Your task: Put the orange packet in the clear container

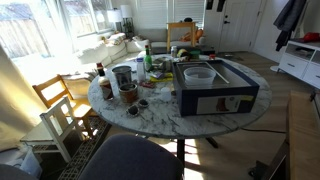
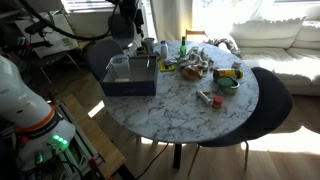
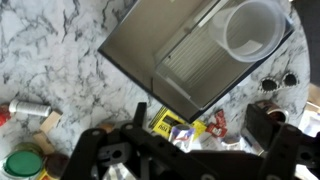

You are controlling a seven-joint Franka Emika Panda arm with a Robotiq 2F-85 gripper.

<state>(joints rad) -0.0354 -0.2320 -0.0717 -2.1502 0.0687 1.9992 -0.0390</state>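
The clear container is a translucent tub lying inside the open dark blue box; it shows in both exterior views. A small crumpled red-orange packet lies on the marble beside the box's edge, next to a yellow packet; this seems to be the orange packet. My gripper hangs open and empty high above these packets and the box's edge. In an exterior view it is the dark shape above the box.
The round marble table carries a metal can, bottles, a green lid and a cluster of snacks and small items. Chairs stand around it, and a white sofa stands behind.
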